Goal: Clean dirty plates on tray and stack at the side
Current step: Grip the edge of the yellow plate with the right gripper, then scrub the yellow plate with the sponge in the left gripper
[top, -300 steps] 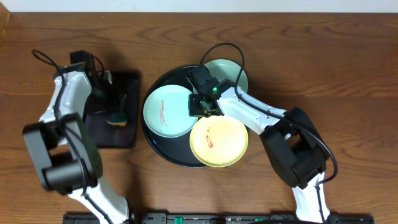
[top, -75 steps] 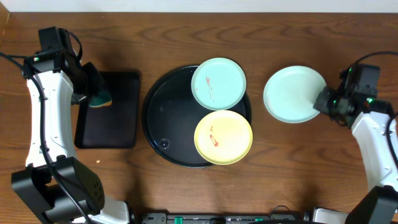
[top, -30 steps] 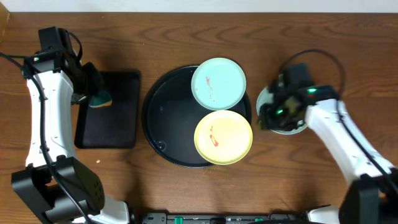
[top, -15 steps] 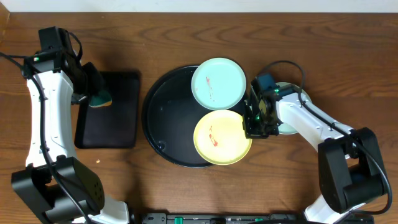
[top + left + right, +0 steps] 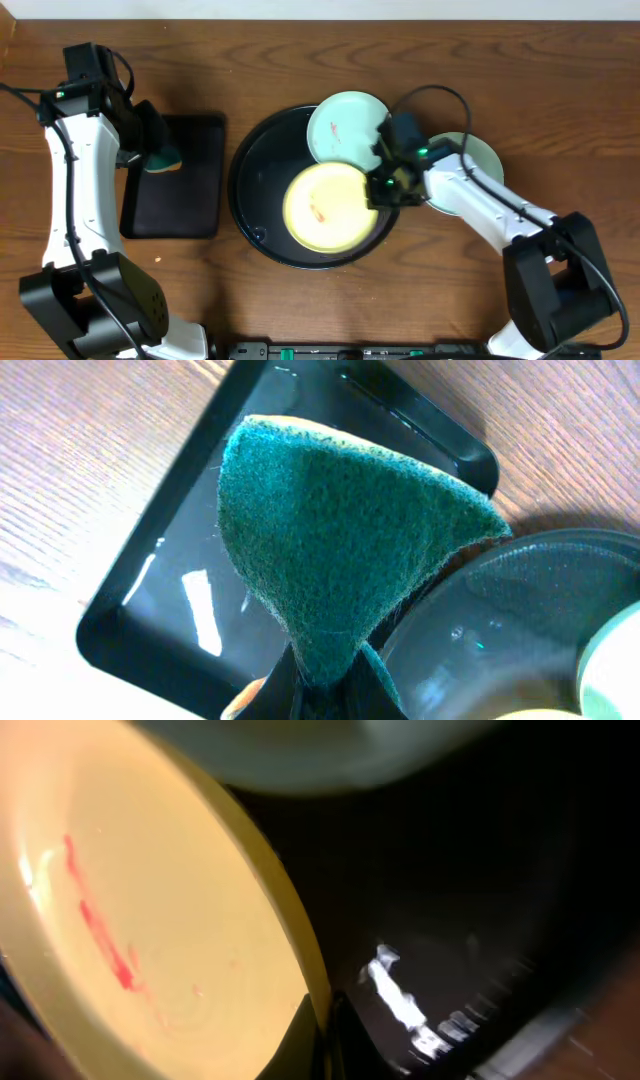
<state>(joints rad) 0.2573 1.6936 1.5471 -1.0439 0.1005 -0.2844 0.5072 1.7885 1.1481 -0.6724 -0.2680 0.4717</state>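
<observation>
The round black tray (image 5: 258, 190) holds a pale yellow plate (image 5: 325, 208) with a red smear and a mint plate (image 5: 340, 122) with a red smear at its far side. My right gripper (image 5: 383, 188) is shut on the yellow plate's right rim (image 5: 290, 935) over the tray. A clean mint plate (image 5: 478, 160) lies on the table right of the tray, partly under my right arm. My left gripper (image 5: 150, 152) is shut on a green sponge (image 5: 340, 540) above the rectangular black tray (image 5: 180, 175).
The rectangular black tray (image 5: 150, 620) sits left of the round tray. Bare wooden table lies around both trays. The right arm stretches from the front right across the clean plate.
My right gripper left the clean mint plate on the table, moved left to the tray, closed on the yellow plate's rim and dragged it toward the tray's middle. The left arm lifted the sponge higher.
</observation>
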